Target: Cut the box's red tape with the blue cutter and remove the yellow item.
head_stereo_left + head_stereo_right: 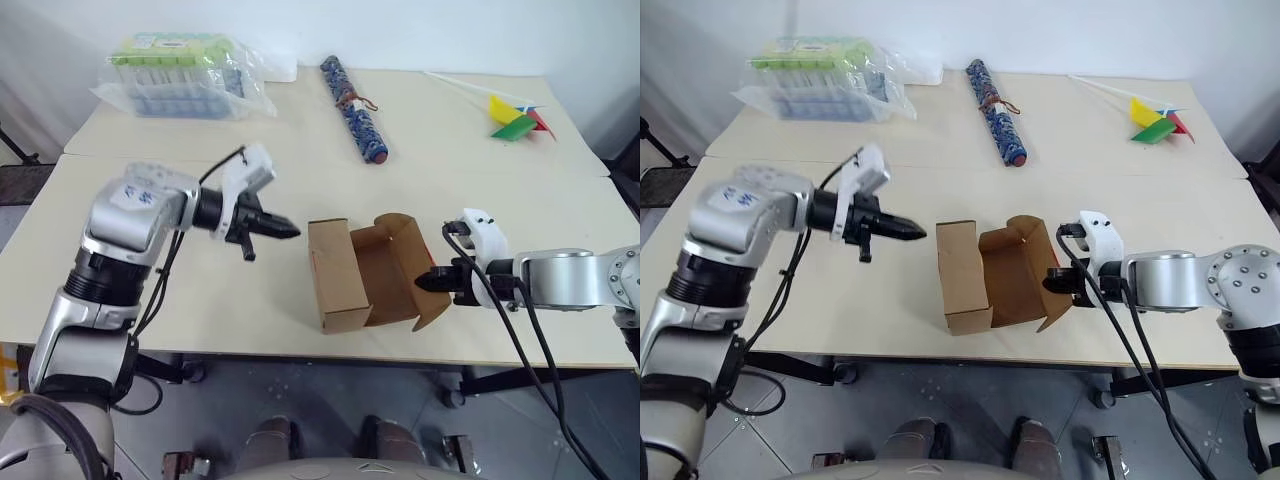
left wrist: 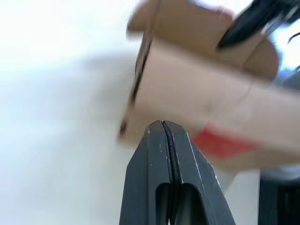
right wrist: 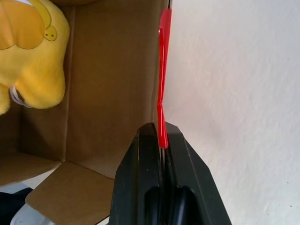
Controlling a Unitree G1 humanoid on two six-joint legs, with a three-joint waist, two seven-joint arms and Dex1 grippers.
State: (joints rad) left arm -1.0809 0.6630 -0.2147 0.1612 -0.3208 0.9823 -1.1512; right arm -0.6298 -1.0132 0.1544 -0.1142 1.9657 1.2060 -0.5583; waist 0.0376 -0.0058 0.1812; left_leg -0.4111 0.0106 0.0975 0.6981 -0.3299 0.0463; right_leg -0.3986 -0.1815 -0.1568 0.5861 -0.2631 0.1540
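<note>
The box (image 1: pixel 362 272) lay open near the front edge of the pale desk (image 1: pixel 180 300), its flaps spread and its hollow facing the robot's right. The right gripper (image 1: pixel 438 281) was clamped on the edge of the right-hand flap, and in the right wrist view its two black fingers (image 3: pixel 145 187) pinched the cardboard where a strip of the red tape (image 3: pixel 162 84) ran along the flap's edge. Inside the box, the yellow item (image 3: pixel 28 56) sat against the brown inner wall, soft and rounded, apart from the gripped flap. In the left wrist view another patch of red tape showed on the box's outer face.

The left gripper (image 1: pixel 285 228) hung above the desk just to the left of the box, its fingers (image 2: pixel 154 178) pressed together with nothing between them, its tip pointing at the box's closed side without touching it. Bare desk lay between that gripper and the box.

Well behind, at the far side of the desk, lay a thick blue patterned roll (image 1: pixel 354 108), tilted lengthwise. A clear plastic bag of green-topped packs (image 1: pixel 185 75) sat in the far left corner, and a yellow, green and red pinwheel (image 1: pixel 515 120) on its stick lay at the far right. None of these stood near the box or either arm.
</note>
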